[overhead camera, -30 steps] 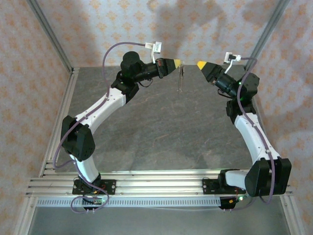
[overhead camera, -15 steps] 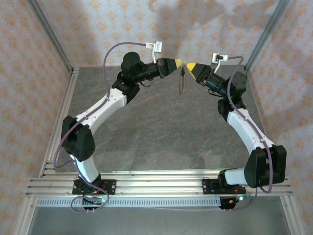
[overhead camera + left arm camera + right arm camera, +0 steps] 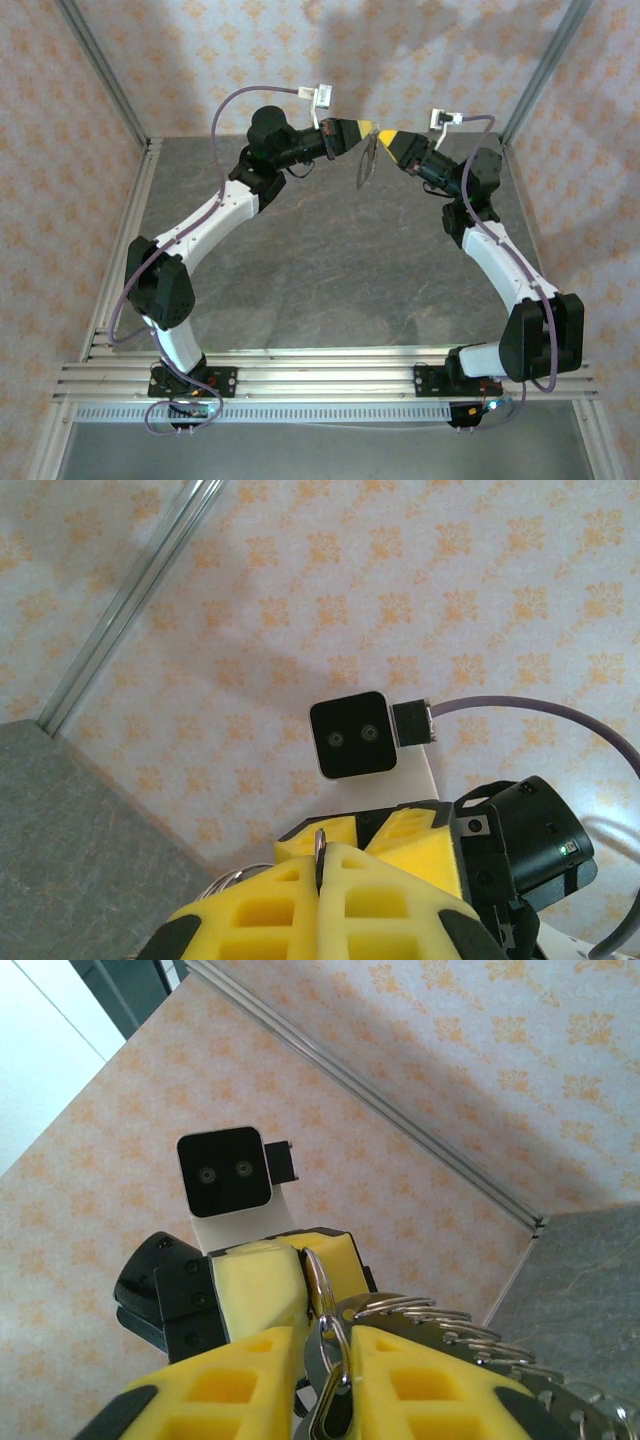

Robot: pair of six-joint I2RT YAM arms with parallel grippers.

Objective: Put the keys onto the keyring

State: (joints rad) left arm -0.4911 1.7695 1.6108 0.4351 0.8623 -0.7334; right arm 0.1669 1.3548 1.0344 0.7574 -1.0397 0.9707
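Both arms reach over the far end of the table (image 3: pixel 330 280), their tips nearly meeting in front of the patterned wall (image 3: pixel 430 60). The left gripper (image 3: pixel 365 128) is clenched. In its wrist view the yellow fingers (image 3: pixel 270 900) press together, with a thin metal edge of the keyring (image 3: pixel 367 160) pinched in the seam. The right gripper (image 3: pixel 382 134) faces it from the other side, just beside it. Its own yellow fingers (image 3: pixel 410 1380) are still closing on a metal loop of the same keyring, whose bumpy coiled edge trails off to the right in that view. From above, the keyring hangs slanting down from between the two tips — in the air, off the table, gripped at its top end by the left one only.
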